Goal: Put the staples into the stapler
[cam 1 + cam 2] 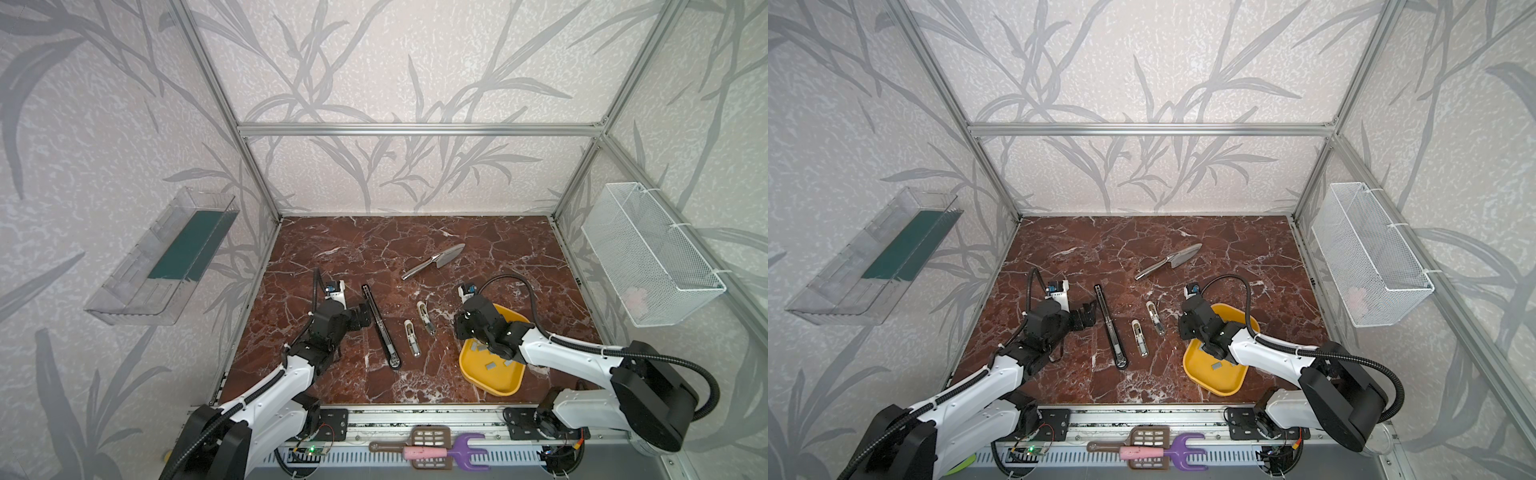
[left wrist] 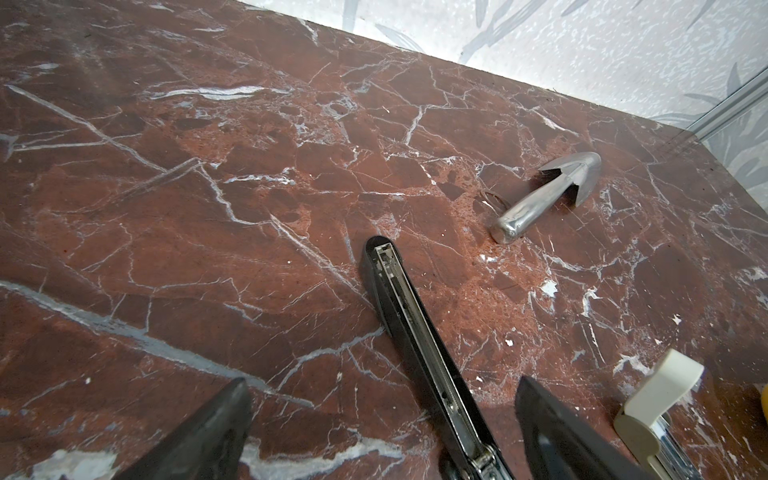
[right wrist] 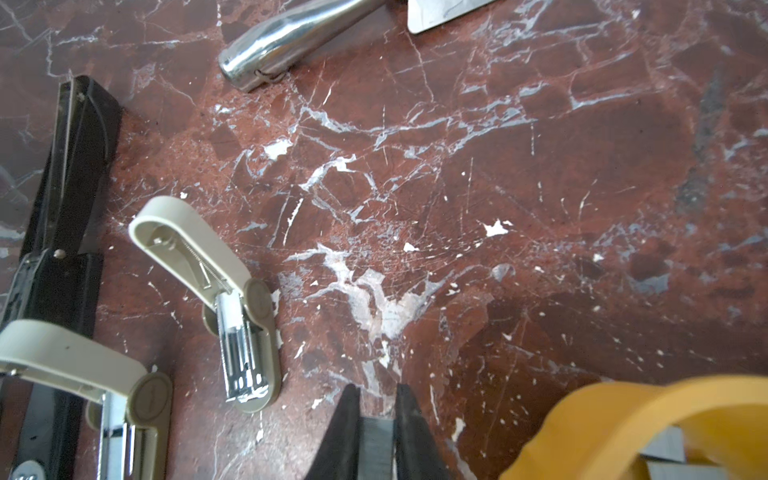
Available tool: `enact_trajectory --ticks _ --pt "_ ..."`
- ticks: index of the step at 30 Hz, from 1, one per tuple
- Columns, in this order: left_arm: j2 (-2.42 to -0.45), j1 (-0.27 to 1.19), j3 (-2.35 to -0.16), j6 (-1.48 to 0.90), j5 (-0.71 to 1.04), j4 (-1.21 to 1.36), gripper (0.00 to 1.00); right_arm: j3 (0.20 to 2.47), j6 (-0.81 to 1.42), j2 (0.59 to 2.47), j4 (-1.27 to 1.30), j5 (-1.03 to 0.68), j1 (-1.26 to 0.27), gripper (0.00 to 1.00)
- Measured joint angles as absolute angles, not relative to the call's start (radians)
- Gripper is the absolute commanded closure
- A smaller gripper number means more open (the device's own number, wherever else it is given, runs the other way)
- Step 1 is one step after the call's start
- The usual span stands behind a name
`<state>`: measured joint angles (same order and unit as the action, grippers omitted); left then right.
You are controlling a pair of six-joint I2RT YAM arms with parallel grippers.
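Wrist views together show it — right end effector [image 3: 377,392] pinching staples [image 3: 376,442]; left end effector [image 2: 382,384] spread wide.

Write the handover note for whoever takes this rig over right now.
Left gripper: open, by the long black stapler, not gripping it.
Right gripper: shut on a grey staple strip, over the table beside the yellow tray.
More staples lie in that tray.
Two small beige staplers lie open beside the black one.
Done: strip picked.
Left: seat it in a stapler's magazine, close the stapler.
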<state>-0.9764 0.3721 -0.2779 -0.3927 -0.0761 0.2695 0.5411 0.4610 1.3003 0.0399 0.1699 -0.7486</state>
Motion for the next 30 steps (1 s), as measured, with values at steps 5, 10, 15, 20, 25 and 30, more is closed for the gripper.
enact_trajectory --ticks 5,10,15,20,25,30 --pt "-0.976 0.372 -0.278 -0.393 -0.076 0.270 0.01 0.543 0.424 1.303 0.075 0.112 -0.763 0.82" --pt "-0.976 0.372 -0.278 -0.393 -0.076 0.270 0.01 0.590 0.392 1.377 0.116 0.093 -0.804 0.82" --pt "-0.976 0.372 -0.278 -0.393 -0.076 0.270 0.01 0.627 0.366 1.460 0.171 0.077 -0.828 0.82" --pt "-0.976 0.372 -0.278 -0.393 -0.076 0.270 0.01 0.627 0.342 1.517 0.222 0.064 -0.831 0.82" --pt "-0.976 0.372 -0.278 -0.393 -0.076 0.270 0.01 0.627 0.339 1.533 0.247 0.070 -0.834 0.83" --pt "-0.976 0.372 -0.278 -0.393 -0.076 0.270 0.01 0.628 0.339 1.537 0.253 0.089 -0.847 0.83"
